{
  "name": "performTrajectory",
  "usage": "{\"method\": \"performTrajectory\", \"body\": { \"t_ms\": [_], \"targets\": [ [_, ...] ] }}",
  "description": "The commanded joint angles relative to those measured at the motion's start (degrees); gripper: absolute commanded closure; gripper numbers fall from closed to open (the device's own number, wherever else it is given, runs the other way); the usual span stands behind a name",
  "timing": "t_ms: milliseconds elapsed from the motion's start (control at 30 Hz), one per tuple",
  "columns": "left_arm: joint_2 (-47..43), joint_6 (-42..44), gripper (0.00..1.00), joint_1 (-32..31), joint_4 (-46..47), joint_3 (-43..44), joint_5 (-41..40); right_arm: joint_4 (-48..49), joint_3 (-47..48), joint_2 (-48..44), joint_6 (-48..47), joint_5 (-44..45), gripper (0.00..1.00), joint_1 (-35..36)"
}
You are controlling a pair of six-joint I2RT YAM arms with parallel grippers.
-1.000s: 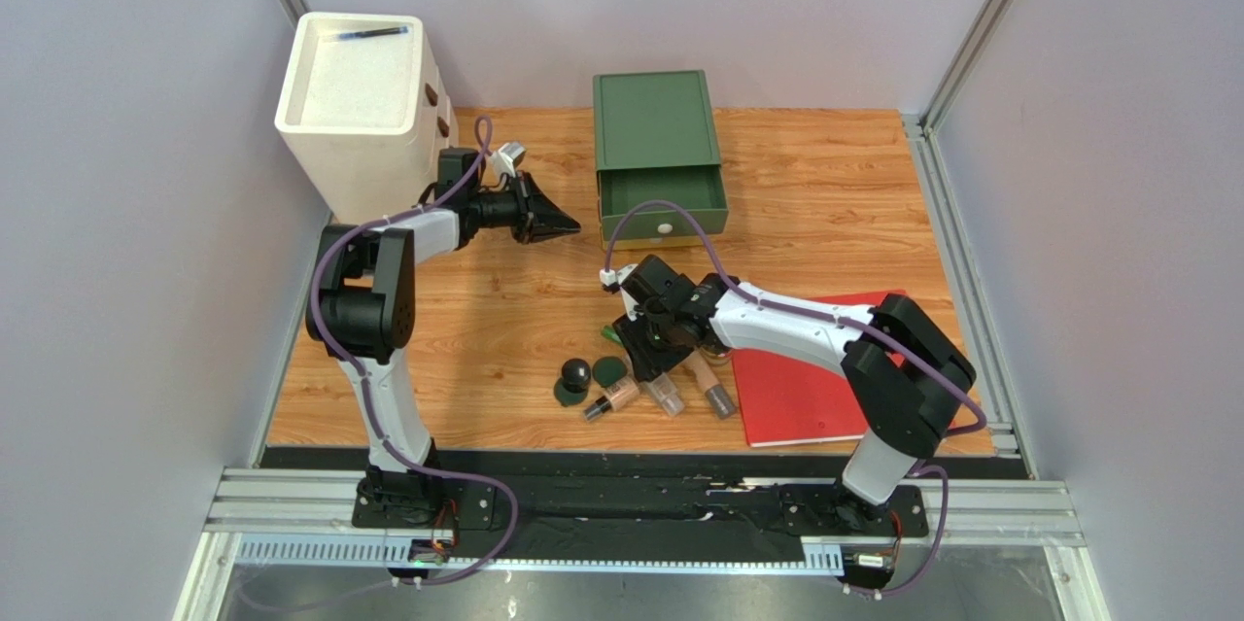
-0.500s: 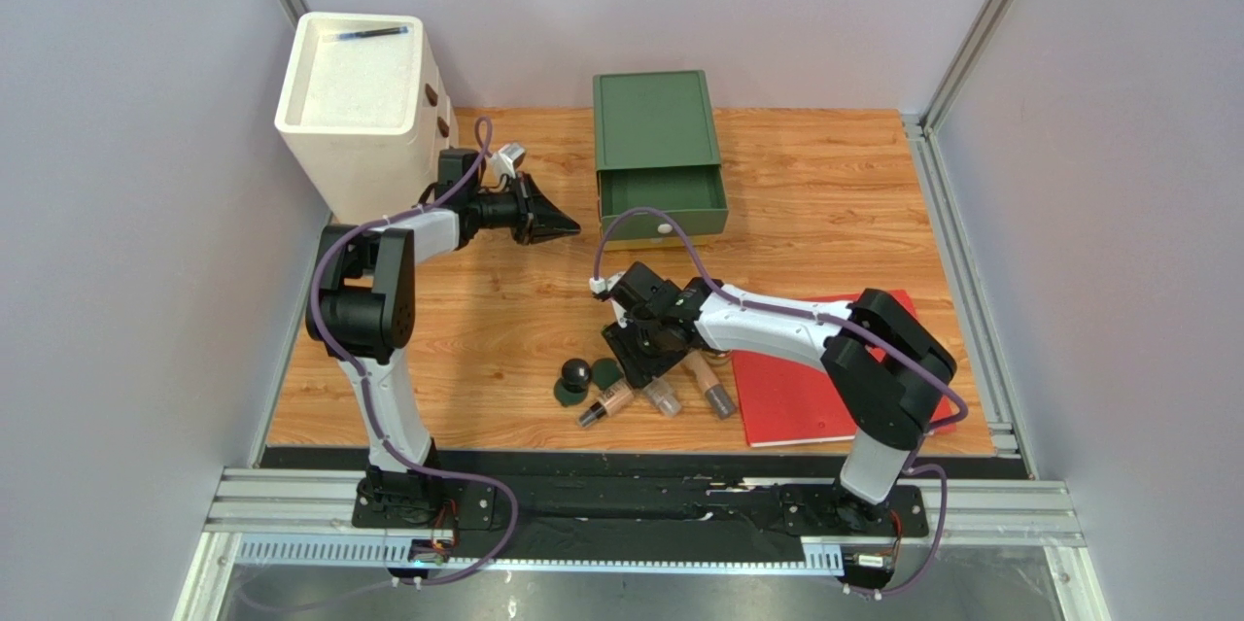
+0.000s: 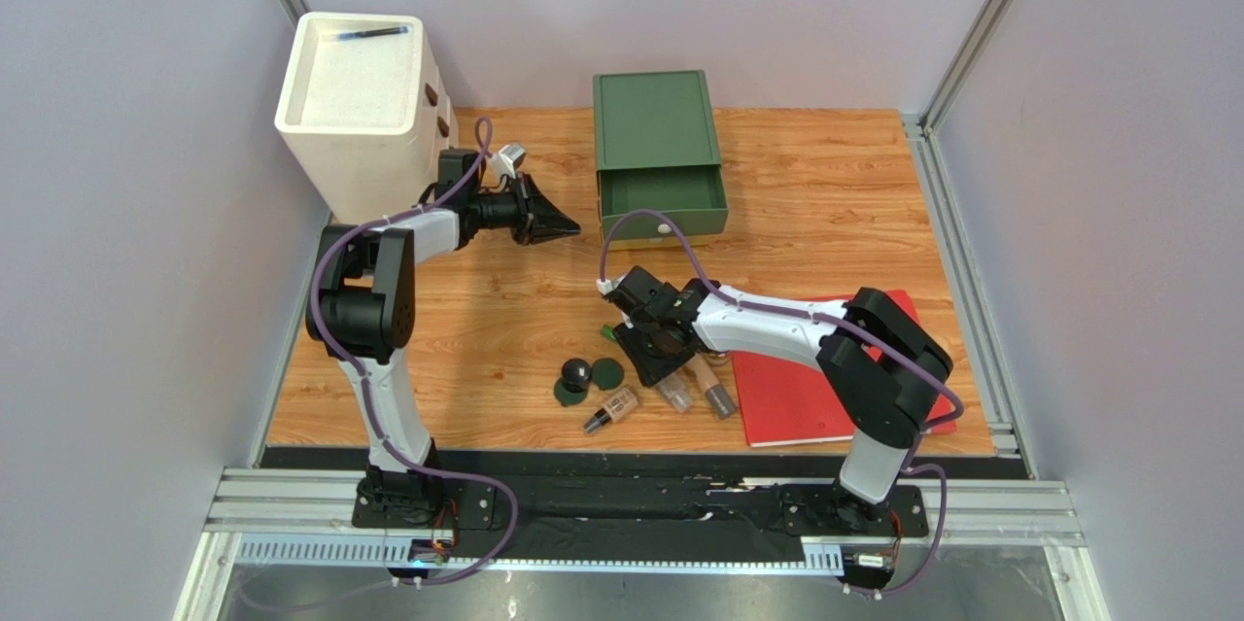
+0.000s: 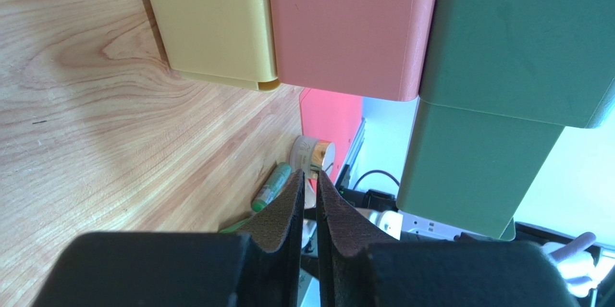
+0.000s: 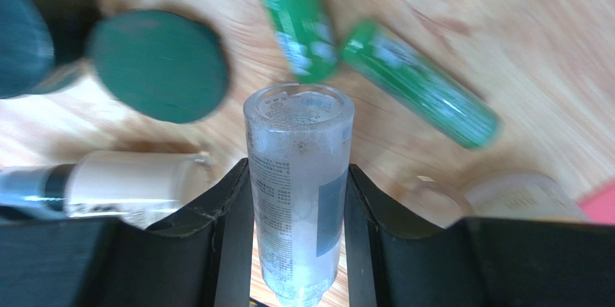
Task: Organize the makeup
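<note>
Two arms, one desk (image 3: 489, 315), entered near edge outward. Nearest: a beige bottle (image 3: 613, 410) lying flat, dark green compacts (image 3: 570, 391) just beside it, a red book (image 3: 796, 391) to the right. Next, the right gripper (image 5: 297, 170): its fingers (image 5: 229, 210) clamp a clear bottle (image 5: 299, 177), one on each side, low among the makeup; two green tubes (image 5: 419, 83) lie just beyond. That wrist view is blurred, so we cannot say whether the bottle is off the desk. Farther, the left gripper (image 4: 310, 181) hangs over the desk left of the drawer unit, fingers drawn together on nothing. Farthest, a green drawer unit (image 3: 657, 140) with its drawer pulled open, and a white box (image 3: 358, 96) at back left. Hazards, as we judge them: the smooth round bottle may slide or twist in the fingers; carried low, it may knock tubes and compacts rolling; the drawer mouth is narrow, so a skewed release could catch its rim.
</note>
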Motion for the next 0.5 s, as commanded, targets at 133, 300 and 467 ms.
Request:
{"method": "performTrajectory", "body": {
  "t_ms": [133,300,467],
  "targets": [
    [-2.93,1.97,0.84,-0.31,0.07,1.27,0.42,-8.86,6.17,-10.20,-3.16,4.46,1.00,-0.28],
    [-2.58,2.06,0.85,-0.31,-0.02,1.53,0.59,-11.07,13.12,-15.23,-5.45,0.68,1.00,-0.28],
    [-2.58,2.58,0.84,-0.31,-0.55,1.45,0.59,-11.16,23.47,-16.90,-10.81,2.08,1.00,-0.72]
  ]
}}
